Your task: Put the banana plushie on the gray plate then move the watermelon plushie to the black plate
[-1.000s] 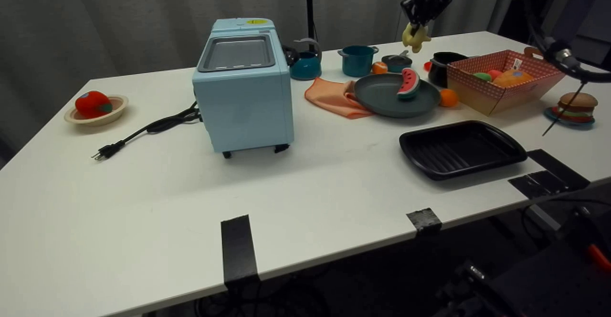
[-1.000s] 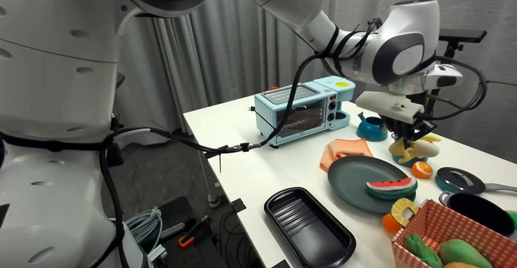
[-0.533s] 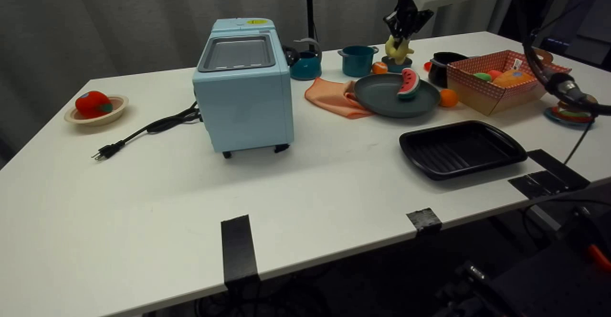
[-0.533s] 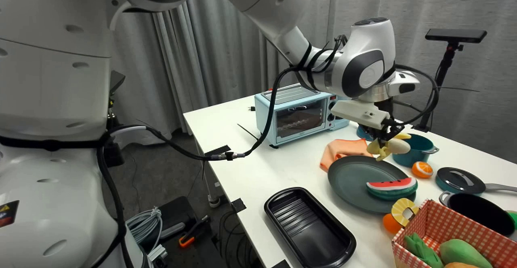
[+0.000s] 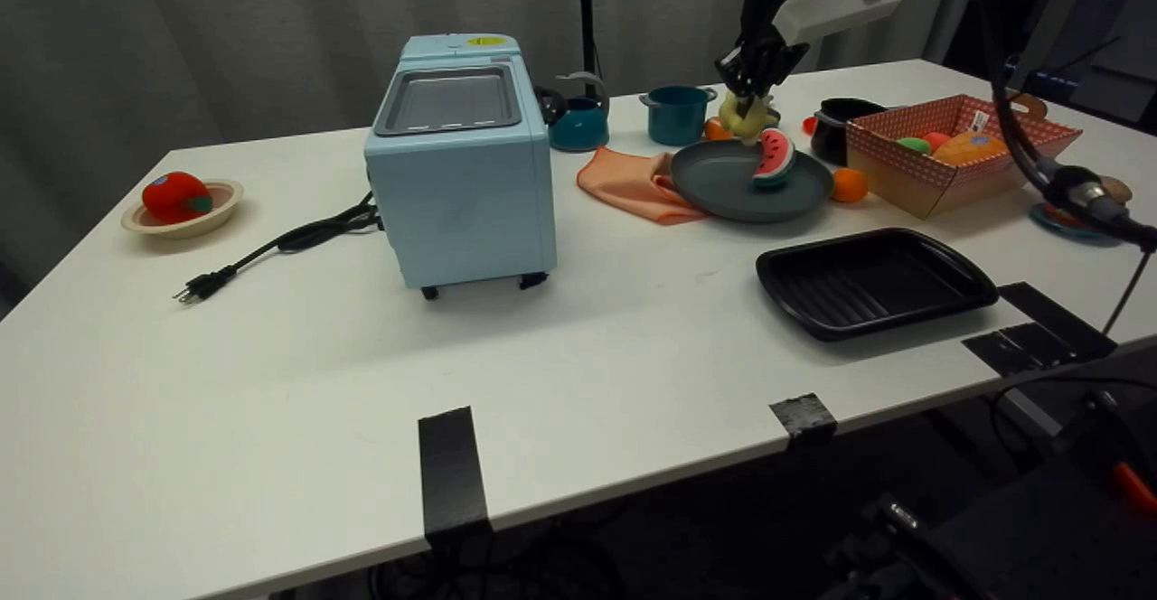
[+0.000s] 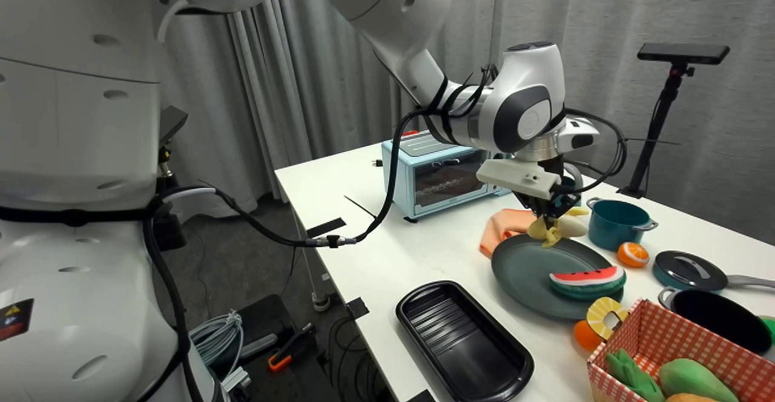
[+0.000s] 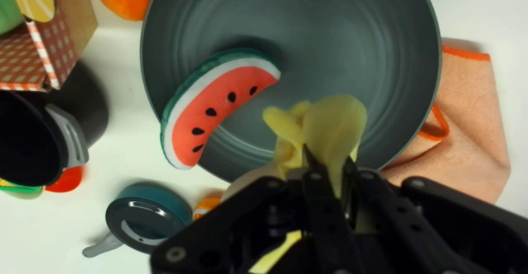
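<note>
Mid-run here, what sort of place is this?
Probably a robotics lab: a robot arm over a white table, black tape stuck at its edge, and a watermelon plushie in place of real food.

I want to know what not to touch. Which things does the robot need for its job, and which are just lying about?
For the job:
gripper, holding the banana plushie
gray plate
watermelon plushie, on that plate
black tray, probably the "black plate"

Just lying about:
blue toaster oven
orange cloth
teal pot
checked basket
</note>
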Available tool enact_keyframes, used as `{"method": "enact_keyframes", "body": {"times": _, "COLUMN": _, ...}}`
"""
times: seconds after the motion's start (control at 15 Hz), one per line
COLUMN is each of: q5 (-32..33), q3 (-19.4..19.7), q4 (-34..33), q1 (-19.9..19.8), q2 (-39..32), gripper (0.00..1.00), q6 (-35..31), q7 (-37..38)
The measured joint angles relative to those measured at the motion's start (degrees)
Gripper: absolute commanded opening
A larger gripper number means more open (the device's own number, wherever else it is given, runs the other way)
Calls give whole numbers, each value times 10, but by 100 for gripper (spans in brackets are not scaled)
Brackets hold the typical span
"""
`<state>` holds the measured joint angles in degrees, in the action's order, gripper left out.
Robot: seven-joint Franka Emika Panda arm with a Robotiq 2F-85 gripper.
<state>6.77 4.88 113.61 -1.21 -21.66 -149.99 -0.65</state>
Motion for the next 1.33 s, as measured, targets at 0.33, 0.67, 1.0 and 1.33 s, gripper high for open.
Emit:
{"method": "enact_keyframes", "body": {"times": 0.33, "q5": 0, "q3": -7, "q4": 7, "q1": 8, "q2": 0, "gripper": 58, "q6": 0, "q7": 0}}
{"method": "enact_keyframes", "body": {"times": 0.67, "q5": 0, "q3": -15, "q4": 9, "q1": 9, "q2": 5, "gripper": 96, "q6": 1, "q7": 0}}
{"method": "enact_keyframes", "body": {"times": 1.0, "q5": -1, "q3": -12, "q4": 13, "q1": 2, "q2": 19, "gripper": 100, "q6": 1, "q7": 0}}
{"method": "enact_keyframes", "body": {"times": 1.33, "q5": -14, "q3": -7, "q4": 11, "q1": -23, "q2": 22, "gripper": 100, "q6": 3, "q7": -2}}
